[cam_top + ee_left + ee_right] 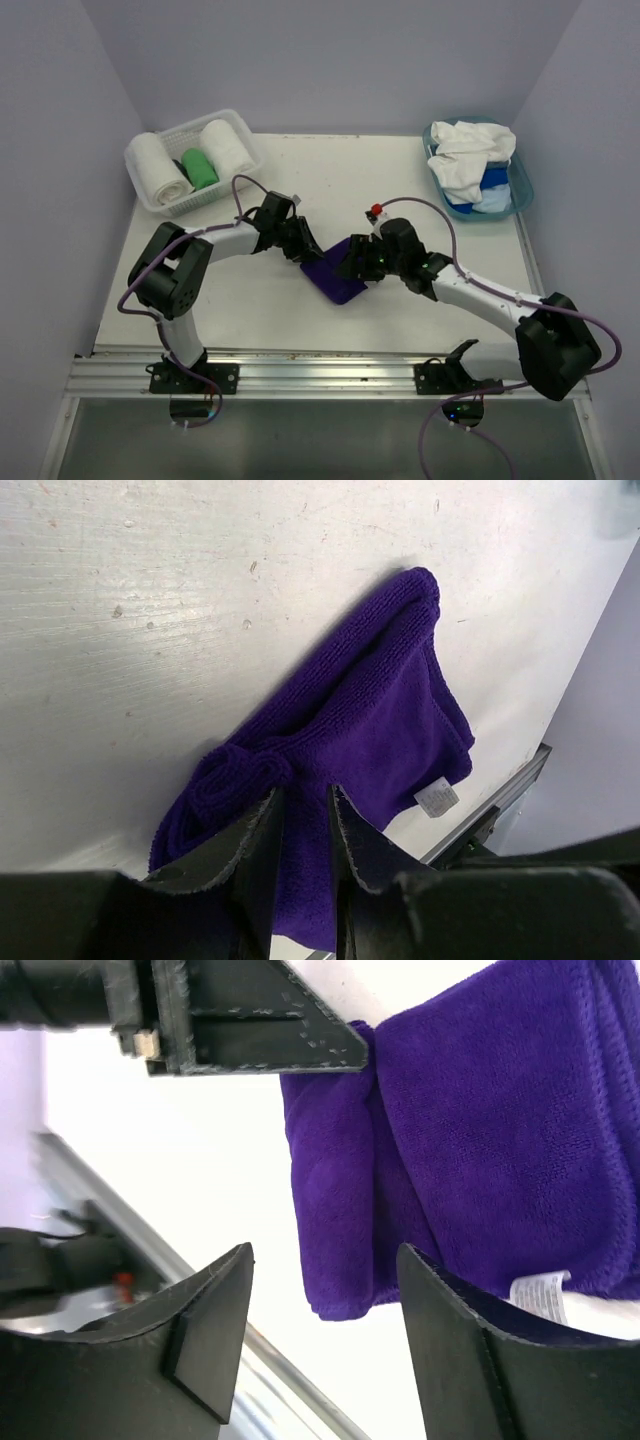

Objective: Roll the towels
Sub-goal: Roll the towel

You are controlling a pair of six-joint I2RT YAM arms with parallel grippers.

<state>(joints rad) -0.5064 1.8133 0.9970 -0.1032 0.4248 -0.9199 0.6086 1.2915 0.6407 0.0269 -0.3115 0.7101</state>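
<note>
A deep purple towel [338,280] lies partly rolled on the white table between my two grippers. In the left wrist view, the towel [380,710] has a rolled lump at its near left end and a white label [436,797] at one corner. My left gripper [308,252] [305,795] is at that rolled end, its jaws nearly closed with purple cloth in the narrow gap. My right gripper [352,262] [325,1255] is wide open just above the towel's [480,1130] other end, holding nothing. The left gripper's fingers [260,1030] touch the towel's corner in the right wrist view.
A white lattice basket [240,125] at the back left holds two rolled white towels [160,168] and a rolled green one [199,168]. A teal tub [522,190] at the back right holds loose white [468,155] and blue [495,180] towels. A metal rail [320,375] runs along the front edge.
</note>
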